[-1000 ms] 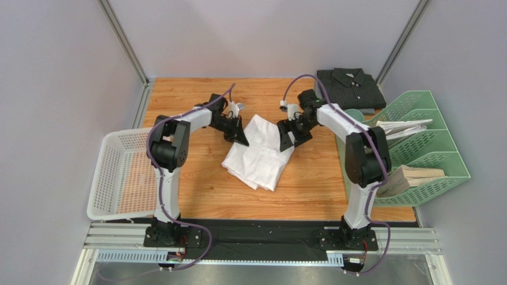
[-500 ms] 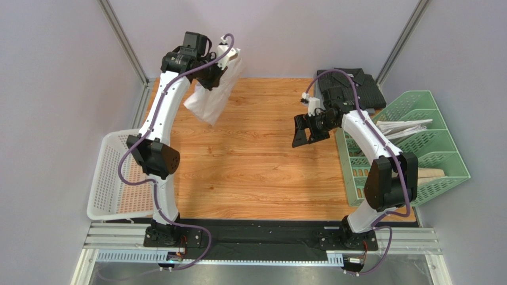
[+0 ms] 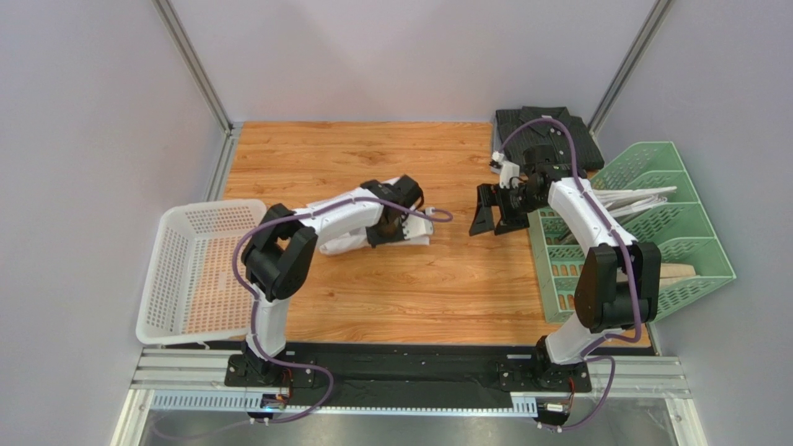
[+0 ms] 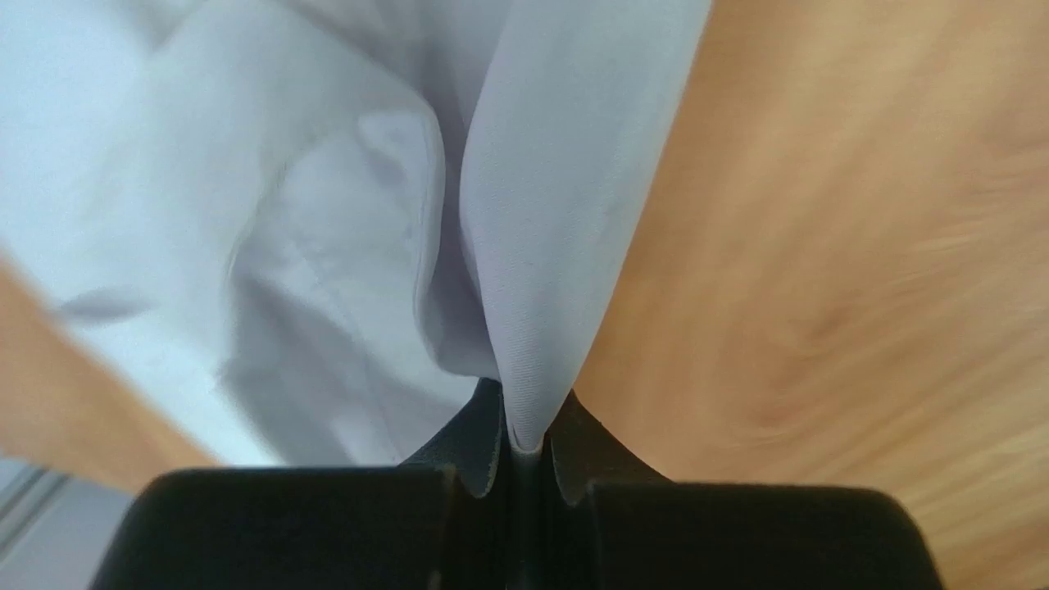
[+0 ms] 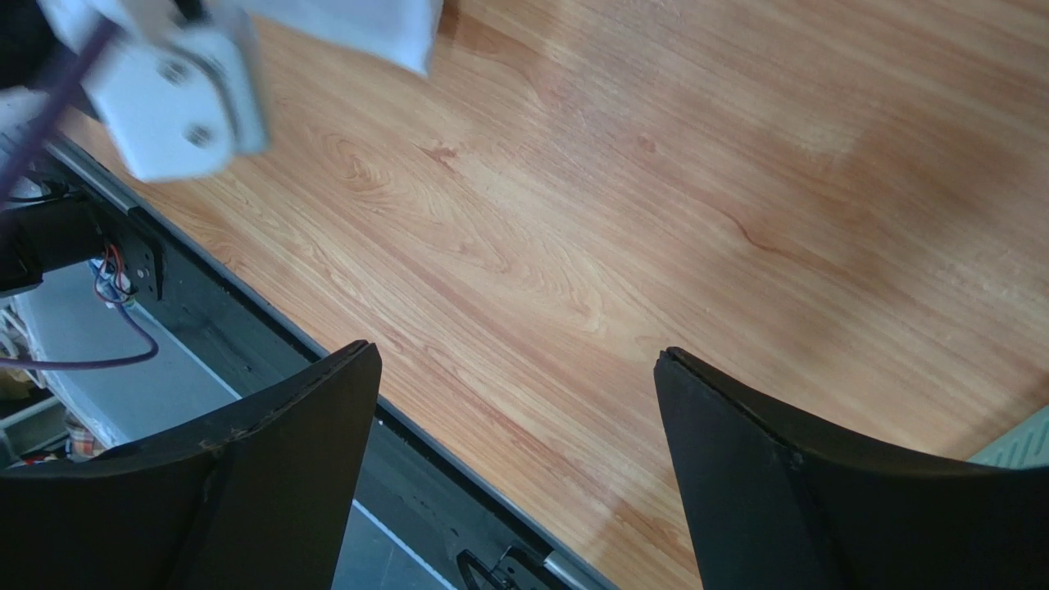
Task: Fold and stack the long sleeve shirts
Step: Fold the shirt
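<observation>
White thin cotton long sleeve shirt [image 3: 414, 234] sits bunched mid-way across the wood-grain tabletop [image 3: 391, 297], one fold pinched tight in the left gripper [image 4: 523, 433], probably to spread it flat, right gripper [image 5: 517, 369] spread wide and empty nearby, folded dark charcoal striped shirt [image 3: 549, 130] parked far-right as the stack base; no readable writing.

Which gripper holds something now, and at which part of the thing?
The left gripper is shut on the white shirt, pinching a fold of its cloth; which part cannot be told. The right gripper is open, holding nothing.
</observation>
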`<state>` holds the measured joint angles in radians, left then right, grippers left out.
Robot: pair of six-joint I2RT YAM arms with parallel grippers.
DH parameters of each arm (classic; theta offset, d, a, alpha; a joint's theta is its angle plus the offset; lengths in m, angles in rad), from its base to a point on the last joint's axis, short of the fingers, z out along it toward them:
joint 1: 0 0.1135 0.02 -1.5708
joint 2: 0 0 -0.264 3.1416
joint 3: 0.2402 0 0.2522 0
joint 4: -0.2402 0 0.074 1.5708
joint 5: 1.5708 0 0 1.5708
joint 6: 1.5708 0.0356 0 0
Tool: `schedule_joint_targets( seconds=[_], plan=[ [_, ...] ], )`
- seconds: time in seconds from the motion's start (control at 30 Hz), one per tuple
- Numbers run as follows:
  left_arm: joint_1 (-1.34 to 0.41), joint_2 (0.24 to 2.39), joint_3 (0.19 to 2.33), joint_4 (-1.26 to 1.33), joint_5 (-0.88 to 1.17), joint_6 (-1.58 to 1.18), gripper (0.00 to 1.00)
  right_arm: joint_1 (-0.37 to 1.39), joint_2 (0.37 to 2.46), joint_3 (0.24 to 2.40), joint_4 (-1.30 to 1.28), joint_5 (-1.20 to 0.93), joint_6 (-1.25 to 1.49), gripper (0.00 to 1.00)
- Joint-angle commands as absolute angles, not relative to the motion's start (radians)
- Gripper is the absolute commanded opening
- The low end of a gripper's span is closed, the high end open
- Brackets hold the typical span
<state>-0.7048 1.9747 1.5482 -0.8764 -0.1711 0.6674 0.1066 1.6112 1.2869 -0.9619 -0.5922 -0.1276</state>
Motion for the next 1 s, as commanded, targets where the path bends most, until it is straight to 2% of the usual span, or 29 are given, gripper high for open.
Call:
schedule_joint_targets(
  seconds=[0.0, 0.07, 0.1, 0.17, 0.2, 0.23, 0.3, 0.43, 0.53, 0.6, 0.77, 0.97],
  plan=[
    [-0.81, 1.968, 1.456, -0.841, -0.023, 0.359, 0.01, 0.087, 1.543, 1.263, -0.994, -0.627, -0.141, 0.89],
    [-0.842, 1.968, 1.444, -0.841, 0.027, 0.315, 0.15, 0.087, 1.536, 1.241, -0.996, -0.641, -0.143, 0.89],
    [-0.868, 1.961, 1.445, -0.842, 0.061, 0.281, 0.27, 0.087, 1.528, 1.233, -0.997, -0.644, -0.143, 0.89],
    [-0.882, 1.907, 1.445, -0.85, 0.119, 0.261, 0.39, 0.086, 1.52, 1.217, -0.999, -0.667, -0.146, 0.89],
    [-0.89, 1.881, 1.443, -0.856, 0.161, 0.247, 0.49, 0.087, 1.517, 1.215, -0.997, -0.672, -0.146, 0.89],
    [-0.888, 1.823, 1.442, -0.865, 0.19, 0.247, 0.55, 0.087, 1.511, 1.212, -0.999, -0.673, -0.149, 0.89],
    [-0.885, 1.763, 1.448, -0.908, 0.265, 0.247, 0.58, 0.087, 1.511, 1.213, -1.008, -0.681, -0.147, 0.89],
    [-0.839, 1.616, 1.479, -0.979, 0.368, 0.326, 0.56, 0.095, 1.509, 1.163, -0.994, -0.739, -0.111, 0.83],
    [-0.755, 1.594, 1.48, -1.037, 0.374, 0.458, 0.48, 0.113, 1.506, 1.098, -0.944, -0.773, -0.069, 0.76],
    [-0.672, 1.612, 1.474, -1.093, 0.387, 0.618, 0.41, 0.113, 1.5, 1.083, -0.916, -0.769, -0.058, 0.71],
    [-0.618, 1.678, 1.366, -1.04, 0.293, 0.826, 0.32, 0.113, 1.499, 1.075, -0.9, -0.739, -0.038, 0.6],
    [-0.658, 1.821, 1.283, -0.959, 0.249, 0.775, 0.27, 0.109, 1.499, 1.063, -0.908, -0.712, -0.032, 0.56]
  ],
)
